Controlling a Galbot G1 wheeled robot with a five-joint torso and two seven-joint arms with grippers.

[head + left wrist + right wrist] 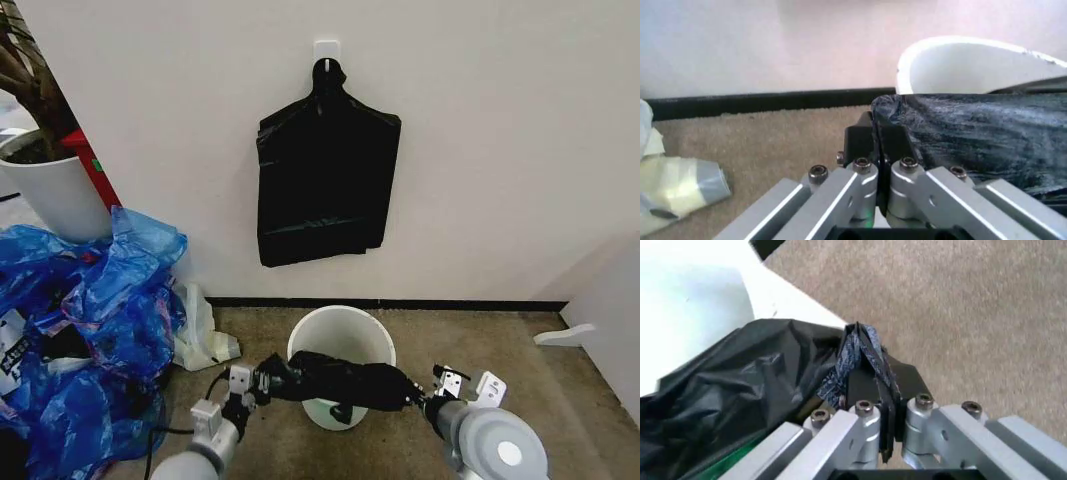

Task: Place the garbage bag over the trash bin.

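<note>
The garbage bag (340, 380), glossy black and wrinkled, is stretched across the front part of the trash bin (345, 335), a round cream-white bucket on the carpet by the wall. My left gripper (262, 380) is shut on the bag's left edge, and the left wrist view shows the film (973, 140) pinched between the black pads (863, 142) with the bin rim (960, 50) behind. My right gripper (420, 395) is shut on the bag's right edge; the right wrist view shows the bunched film (853, 360) clamped between its pads, over the bin's white side (700, 310).
A flat black bundle (325, 180) hangs from a wall hook above the bin. Blue plastic bags (90, 330) pile up at the left, with a pale bag (205, 340) beside them and a white plant pot (50, 190) behind. Carpet lies open to the right.
</note>
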